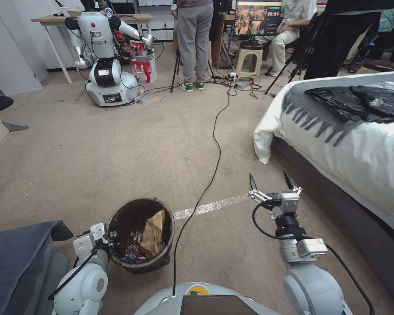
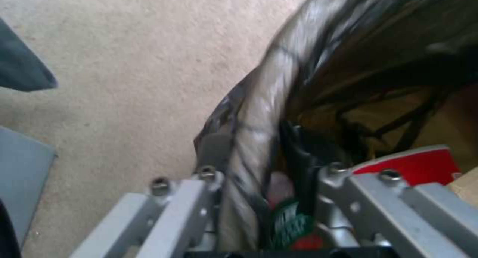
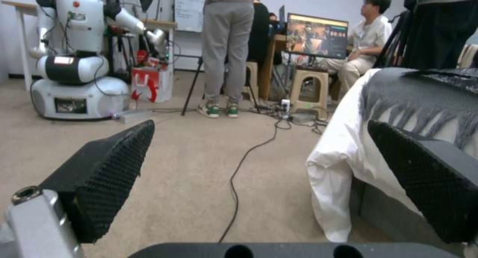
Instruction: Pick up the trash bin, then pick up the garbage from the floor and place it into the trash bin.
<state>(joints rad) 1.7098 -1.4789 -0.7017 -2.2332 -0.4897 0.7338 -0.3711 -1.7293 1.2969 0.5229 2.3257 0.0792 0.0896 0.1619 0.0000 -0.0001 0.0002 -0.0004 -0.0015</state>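
Note:
The trash bin (image 1: 140,266), lined with a dark bag, hangs low at my front left. My left gripper (image 1: 109,238) is shut on its near rim; in the left wrist view the gripper (image 2: 256,168) has one finger outside and one inside the lined rim (image 2: 279,82). Garbage lies inside the bin: a tan paper bag (image 1: 154,232) and a red-and-white cup (image 2: 413,168). My right gripper (image 1: 270,179) is held out to the front right above the carpet, open with nothing between its fingers (image 3: 114,164).
A bed (image 1: 359,157) with a grey throw and black plastic bags (image 1: 359,103) fills the right side. A black cable (image 1: 214,148) runs down the carpet past a tape strip (image 1: 210,206). Grey fabric (image 1: 17,262) lies at the lower left. Another robot (image 1: 105,57), people and a stool (image 1: 248,57) stand at the back.

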